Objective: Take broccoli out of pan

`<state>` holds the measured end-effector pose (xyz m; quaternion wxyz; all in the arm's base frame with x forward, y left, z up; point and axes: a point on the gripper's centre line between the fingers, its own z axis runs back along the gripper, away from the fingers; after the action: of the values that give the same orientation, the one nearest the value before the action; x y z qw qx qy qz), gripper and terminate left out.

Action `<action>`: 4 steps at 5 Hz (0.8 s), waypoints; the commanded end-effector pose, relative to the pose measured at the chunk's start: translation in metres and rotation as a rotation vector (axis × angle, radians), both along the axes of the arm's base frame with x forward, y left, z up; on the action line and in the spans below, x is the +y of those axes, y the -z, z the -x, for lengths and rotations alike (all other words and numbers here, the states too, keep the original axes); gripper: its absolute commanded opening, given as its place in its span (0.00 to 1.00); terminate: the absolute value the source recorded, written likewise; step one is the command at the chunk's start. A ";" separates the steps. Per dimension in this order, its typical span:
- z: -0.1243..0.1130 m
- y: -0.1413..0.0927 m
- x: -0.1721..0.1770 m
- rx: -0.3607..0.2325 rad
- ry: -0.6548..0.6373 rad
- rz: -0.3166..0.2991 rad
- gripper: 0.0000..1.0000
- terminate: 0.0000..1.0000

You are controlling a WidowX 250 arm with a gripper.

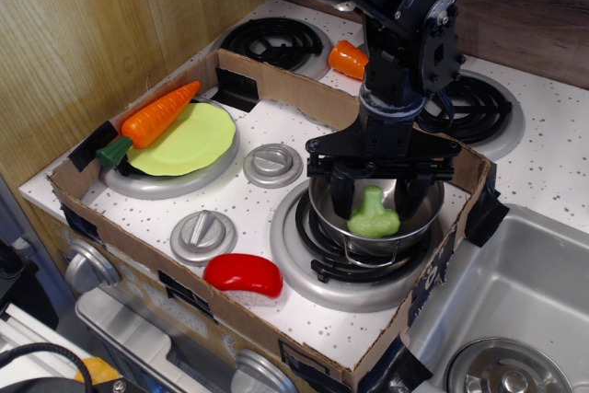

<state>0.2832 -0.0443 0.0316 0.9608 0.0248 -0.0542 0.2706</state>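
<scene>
The pale-green broccoli lies in the shiny steel pan, which sits on the front right burner. My gripper is open and lowered into the pan. One black finger stands left of the broccoli's stem and the other stands on its right. The fingers straddle the broccoli without closing on it. The arm above hides the pan's back wall.
A cardboard rim fences the front stove area. A lime-green plate with an orange carrot sits at the left. Two grey knobs and a red object lie in front. A sink is at the right.
</scene>
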 end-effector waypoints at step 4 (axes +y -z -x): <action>-0.017 -0.065 0.007 -0.002 -0.040 -0.003 0.00 0.00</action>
<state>0.2898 -0.0344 0.0818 0.9556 0.0425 -0.0346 0.2897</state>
